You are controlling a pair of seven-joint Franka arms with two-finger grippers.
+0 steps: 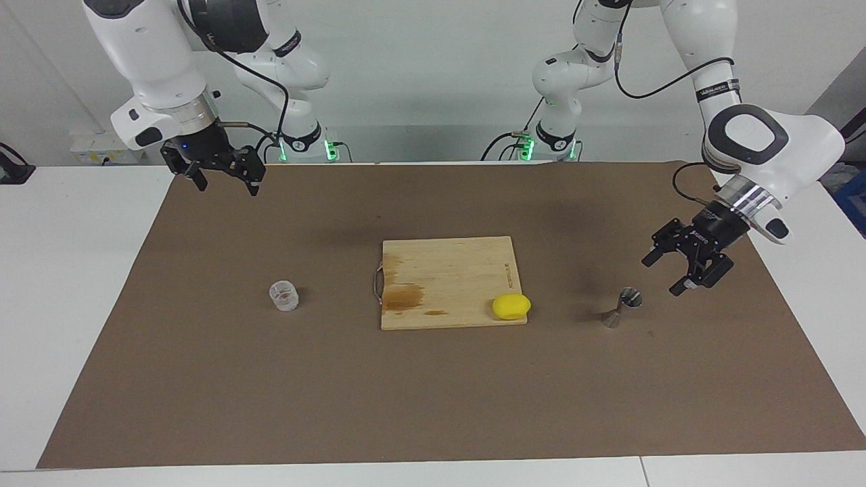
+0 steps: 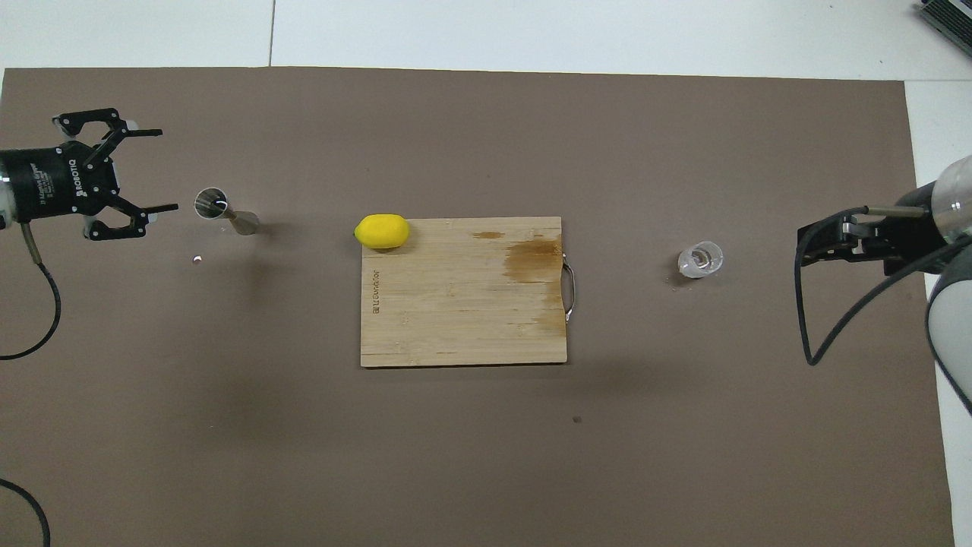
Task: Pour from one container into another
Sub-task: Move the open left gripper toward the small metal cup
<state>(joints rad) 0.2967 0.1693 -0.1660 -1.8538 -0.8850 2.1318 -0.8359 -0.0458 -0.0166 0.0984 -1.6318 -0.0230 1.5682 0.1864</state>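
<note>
1. White walls back a white table (image 1: 67, 284) that carries a wide brown mat (image 1: 433, 399), and both arms reach in over it.
2. Left gripper (image 1: 666, 274) hangs in the air with its fingers spread wide and nothing between them, over the mat at the left arm's end of the table, just beside the steel jigger (image 1: 621, 306) but apart from it. In the overhead view the same gripper (image 2: 163, 169) points toward the jigger (image 2: 220, 211) from the table's edge side.
3. Steel jigger stands upright on the mat, its open top cone showing a shiny rim, between the left gripper and the cutting board (image 1: 450, 281).
4. Wooden cutting board lies at the middle of the mat, with a dark stain and a metal handle on its edge toward the right arm's end.
5. Yellow lemon (image 1: 511, 306) rests on the board's corner that is farther from the robots and toward the jigger.
6. Clear cup (image 1: 284, 296) stands upright on the mat toward the right arm's end, well apart from the board.
7. Right gripper (image 1: 226, 181) waits raised over the mat at the right arm's end, fingers spread and empty, well apart from the clear cup.
</note>
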